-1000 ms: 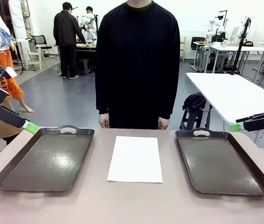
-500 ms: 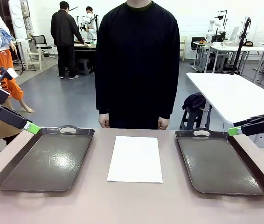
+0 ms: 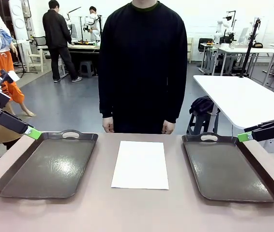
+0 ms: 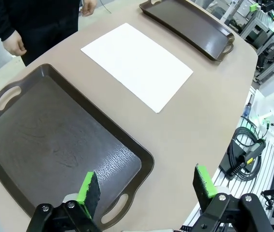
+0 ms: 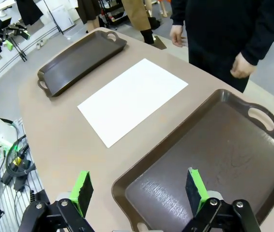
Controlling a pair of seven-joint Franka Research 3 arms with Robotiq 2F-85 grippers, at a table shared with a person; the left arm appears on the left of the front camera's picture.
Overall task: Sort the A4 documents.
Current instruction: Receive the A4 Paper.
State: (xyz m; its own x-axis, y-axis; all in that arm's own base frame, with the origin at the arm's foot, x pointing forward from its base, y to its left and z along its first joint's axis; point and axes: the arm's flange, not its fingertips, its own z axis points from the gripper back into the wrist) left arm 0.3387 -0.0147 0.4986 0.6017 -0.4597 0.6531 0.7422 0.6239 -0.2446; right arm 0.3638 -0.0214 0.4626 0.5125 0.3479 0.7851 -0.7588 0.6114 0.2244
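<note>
Both the left gripper (image 4: 145,182) and right gripper (image 5: 138,189) gape wide and empty, the one A4 document (image 4: 137,65) lying in the table's middle between them.

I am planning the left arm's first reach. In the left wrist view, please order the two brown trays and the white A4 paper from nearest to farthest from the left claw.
From the left claw:
1. left brown tray, on the robot's left, right by the claw.
2. white A4 paper, in the table's middle.
3. right brown tray, at the far end.
</note>
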